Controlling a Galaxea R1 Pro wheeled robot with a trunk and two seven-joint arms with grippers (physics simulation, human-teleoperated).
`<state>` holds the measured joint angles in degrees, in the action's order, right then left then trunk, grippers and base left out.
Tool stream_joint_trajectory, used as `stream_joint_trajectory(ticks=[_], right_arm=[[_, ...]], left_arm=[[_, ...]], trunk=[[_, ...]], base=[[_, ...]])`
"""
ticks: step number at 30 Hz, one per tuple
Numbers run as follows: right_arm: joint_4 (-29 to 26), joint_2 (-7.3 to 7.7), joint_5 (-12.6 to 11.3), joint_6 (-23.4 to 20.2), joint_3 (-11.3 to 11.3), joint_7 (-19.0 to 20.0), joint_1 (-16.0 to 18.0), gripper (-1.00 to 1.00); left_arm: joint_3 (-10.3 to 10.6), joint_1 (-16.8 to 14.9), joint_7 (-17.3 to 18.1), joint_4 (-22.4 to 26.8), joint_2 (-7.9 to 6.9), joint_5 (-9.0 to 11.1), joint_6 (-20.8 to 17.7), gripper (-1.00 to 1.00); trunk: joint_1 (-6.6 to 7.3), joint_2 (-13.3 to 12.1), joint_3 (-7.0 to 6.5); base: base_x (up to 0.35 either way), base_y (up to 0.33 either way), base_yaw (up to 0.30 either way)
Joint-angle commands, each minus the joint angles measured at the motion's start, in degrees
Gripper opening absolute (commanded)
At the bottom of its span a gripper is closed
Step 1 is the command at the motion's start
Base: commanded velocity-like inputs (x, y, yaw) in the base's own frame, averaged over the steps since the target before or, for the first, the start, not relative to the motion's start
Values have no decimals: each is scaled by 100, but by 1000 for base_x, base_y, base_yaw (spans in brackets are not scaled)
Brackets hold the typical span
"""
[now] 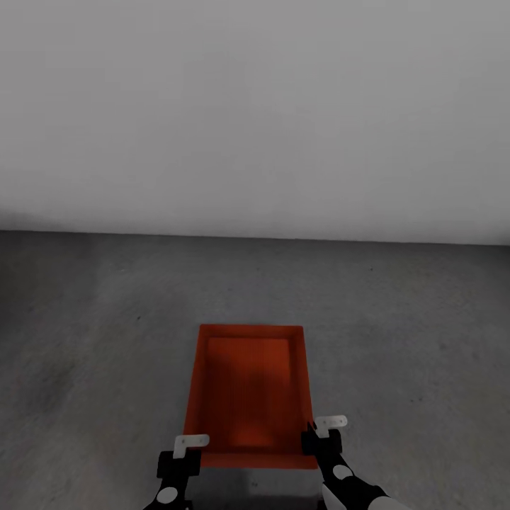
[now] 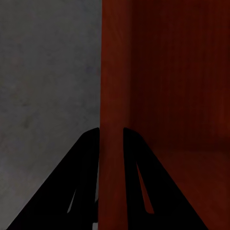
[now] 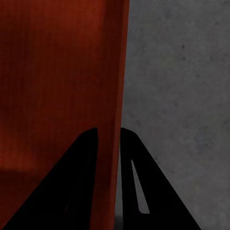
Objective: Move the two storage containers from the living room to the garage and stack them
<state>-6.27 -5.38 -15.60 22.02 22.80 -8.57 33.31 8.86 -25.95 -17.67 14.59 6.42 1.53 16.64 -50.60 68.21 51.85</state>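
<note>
black claws (image 1: 185, 453), white brackets, white-black arms

Both arms cut off by frame bottom; container (image 1: 249, 389) near wall underside unseen.

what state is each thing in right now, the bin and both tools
storage container: upright, open top, nothing visible inside, held by both tools at its near corners over the floor; whether it touches the floor cannot be told
left tool: shut on the storage container's wall, one finger inside, one outside
right tool: shut on the storage container's wall, one finger inside, one outside
</note>
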Motion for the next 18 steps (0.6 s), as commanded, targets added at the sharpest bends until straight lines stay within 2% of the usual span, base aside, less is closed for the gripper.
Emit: stream_joint_trajectory(ticks=[1, 18], right_arm=[[47, 2, -154, 16, -276, -303, 0, -100], [47, 1, -154, 22, -276, -303, 0, -100]], left_arm=[[-174, -6, -184, 79, -1, 497, 391, -100], [-174, -6, -184, 79, -1, 497, 385, -100]], trunk=[[-22, 43, 22], [-396, 725, 327]], base=[[0, 0, 0], [0, 0, 0]])
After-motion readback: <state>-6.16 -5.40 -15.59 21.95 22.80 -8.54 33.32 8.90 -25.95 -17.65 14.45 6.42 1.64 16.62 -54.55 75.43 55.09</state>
